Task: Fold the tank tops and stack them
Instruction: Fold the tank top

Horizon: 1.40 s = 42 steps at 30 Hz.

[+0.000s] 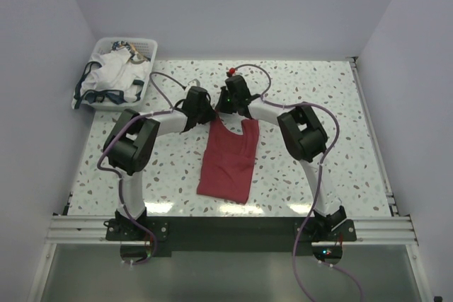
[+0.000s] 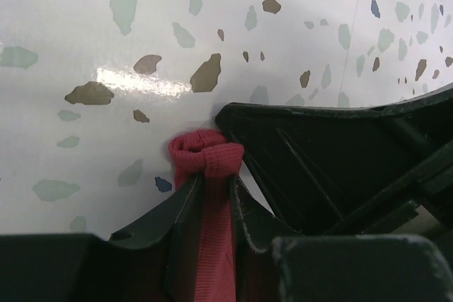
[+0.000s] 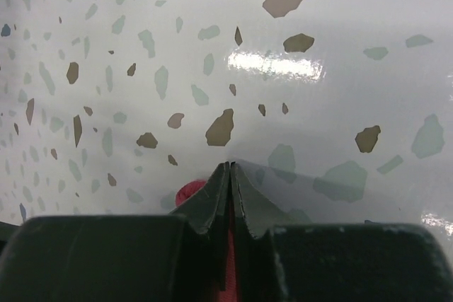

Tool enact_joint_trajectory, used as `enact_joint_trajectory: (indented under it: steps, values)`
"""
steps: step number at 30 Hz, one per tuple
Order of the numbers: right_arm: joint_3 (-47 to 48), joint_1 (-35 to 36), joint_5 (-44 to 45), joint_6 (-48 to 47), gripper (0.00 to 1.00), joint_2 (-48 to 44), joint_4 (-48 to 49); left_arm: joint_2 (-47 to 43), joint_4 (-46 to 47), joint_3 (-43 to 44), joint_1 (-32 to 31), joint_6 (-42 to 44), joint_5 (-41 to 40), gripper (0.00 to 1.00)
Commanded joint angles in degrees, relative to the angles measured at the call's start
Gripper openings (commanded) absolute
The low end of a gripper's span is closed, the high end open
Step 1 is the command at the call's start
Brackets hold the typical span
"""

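At the dark red tank top's (image 1: 226, 164) far edge, left gripper (image 2: 214, 178) and right gripper (image 3: 230, 175) pinch little cloth; uneven pulling may free it.

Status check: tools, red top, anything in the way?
Left tool shut on red tank top strap. Right tool shut at same strap. White tank top in basket. Nothing blocking.

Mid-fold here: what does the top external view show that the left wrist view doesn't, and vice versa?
Only the top external view: the whole dark red tank top spread on the table, its other strap lying free, and the basket holding the white tank top at far left. Only the left wrist view: the bunched strap end pinched between the left jaws. Both: the red top and the speckled table.
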Motion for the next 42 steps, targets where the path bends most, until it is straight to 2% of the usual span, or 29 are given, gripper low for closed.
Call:
enact_joint_trajectory:
  steps: [1, 2, 5, 7, 9, 16, 24, 27, 33, 42]
  values:
    - [1.55, -0.62, 0.30, -2.32, 0.09, -1.37, -3.57, 1.31, -0.68, 2.36, -0.19, 1.68, -2.03, 0.27]
    - [1.46, -0.89, 0.48, -2.40, 0.18, -2.16, -3.49, 1.66, -1.03, 2.79, -0.19, 1.77, -2.29, 0.27]
    - [1.81, -2.20, 0.56, -2.49, 0.32, -5.23, -3.66, 1.84, -1.03, 2.80, -0.45, 2.21, -2.38, 0.27]
    - [2.16, -3.26, 0.92, -2.84, 0.38, -7.77, -4.62, 1.84, -1.47, 3.24, -0.72, 2.91, -2.91, 0.28]
    - [3.13, -4.22, 2.32, -3.20, 0.39, -9.54, -7.16, 1.67, -1.65, 3.67, -1.16, 3.70, -3.35, 0.29]
    - [-1.78, -5.02, 9.16, -5.22, 0.39, -19.90, -14.46, 2.98, -2.70, 5.87, -2.12, 6.86, -2.91, 0.32]
    - [-24.44, -4.67, 14.98, -5.22, 0.36, -35.98, -16.23, 5.18, -6.21, 7.98, -3.36, 9.24, -7.03, 0.32]
    - [-31.04, -3.88, 15.95, -5.65, 0.36, -37.85, -15.09, 6.14, -8.67, 8.60, -3.88, 9.06, -8.79, 0.32]
    - [-33.26, -3.53, 15.25, -6.88, 0.34, -32.14, -13.86, 5.62, -9.47, 7.11, -4.67, 7.66, -11.35, 0.32]
    - [-18.50, -3.53, 17.79, -11.36, 0.18, -18.00, -18.68, 5.09, -10.70, 7.37, -4.76, 7.92, -14.07, 0.32]
